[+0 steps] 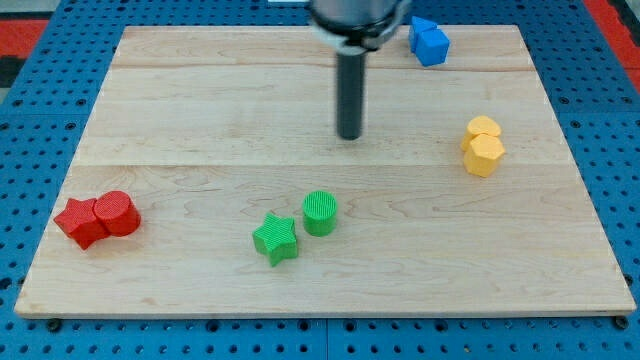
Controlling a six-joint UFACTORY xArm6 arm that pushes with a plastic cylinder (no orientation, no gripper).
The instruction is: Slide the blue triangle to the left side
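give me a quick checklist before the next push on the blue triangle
1. My tip in view: ok.
2. Tip touching the blue blocks: not ok, they sit apart at the view's top right.
3. Which blue block is the triangle: cannot tell.
4. Tip on the blocks' right side for a leftward push: not ok, it is to their left.
5. Path along the top edge of the board free of other blocks: ok.
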